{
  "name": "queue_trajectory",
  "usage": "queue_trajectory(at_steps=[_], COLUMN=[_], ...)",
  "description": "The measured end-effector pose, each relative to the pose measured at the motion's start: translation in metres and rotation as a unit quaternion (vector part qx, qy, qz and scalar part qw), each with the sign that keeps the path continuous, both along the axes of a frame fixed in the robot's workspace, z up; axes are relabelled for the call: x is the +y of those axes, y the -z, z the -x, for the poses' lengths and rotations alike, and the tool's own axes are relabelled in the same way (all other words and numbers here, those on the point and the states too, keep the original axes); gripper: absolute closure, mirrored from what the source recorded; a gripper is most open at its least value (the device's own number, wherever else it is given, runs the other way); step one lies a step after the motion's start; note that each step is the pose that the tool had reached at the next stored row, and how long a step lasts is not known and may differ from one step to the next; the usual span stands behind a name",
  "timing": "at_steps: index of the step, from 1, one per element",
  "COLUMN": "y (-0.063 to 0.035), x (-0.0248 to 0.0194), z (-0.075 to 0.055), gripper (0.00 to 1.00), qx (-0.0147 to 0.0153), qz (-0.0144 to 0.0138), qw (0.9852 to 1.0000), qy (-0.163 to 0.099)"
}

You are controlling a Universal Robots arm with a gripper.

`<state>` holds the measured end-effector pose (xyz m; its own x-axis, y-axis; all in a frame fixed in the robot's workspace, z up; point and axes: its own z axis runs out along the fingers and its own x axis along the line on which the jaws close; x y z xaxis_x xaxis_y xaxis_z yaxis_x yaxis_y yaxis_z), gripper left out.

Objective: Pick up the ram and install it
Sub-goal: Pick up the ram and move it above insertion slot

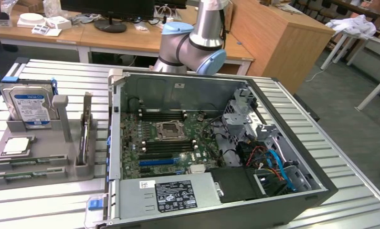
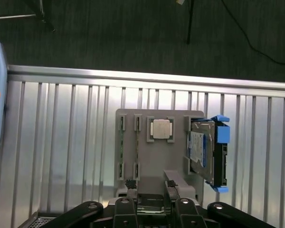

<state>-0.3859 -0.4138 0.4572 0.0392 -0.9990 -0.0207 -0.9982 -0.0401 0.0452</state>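
The gripper point(image 2: 151, 186) is shown with jaws spread over the gray holder point(image 2: 156, 113) (1 hard drive point(image 2: 199, 152), 1 processor chip point(image 2: 160, 128)); the ram point(image 1: 85, 136) is stood on edge in it.

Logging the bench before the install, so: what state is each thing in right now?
ram: on edge in the grey holder, not picked up.
hard drive: upright in the holder.
processor: flat in its holder pocket.
computer case: side open, motherboard exposed.
gripper: jaws open.
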Motion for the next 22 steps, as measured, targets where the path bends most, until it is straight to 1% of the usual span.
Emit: queue_trajectory(at_steps=[22], y=[0.0356], x=[-0.0002], z=[0.0], gripper=[0.64], qx=[0.0], qz=[0.0], qw=[1.0], qy=[0.0])
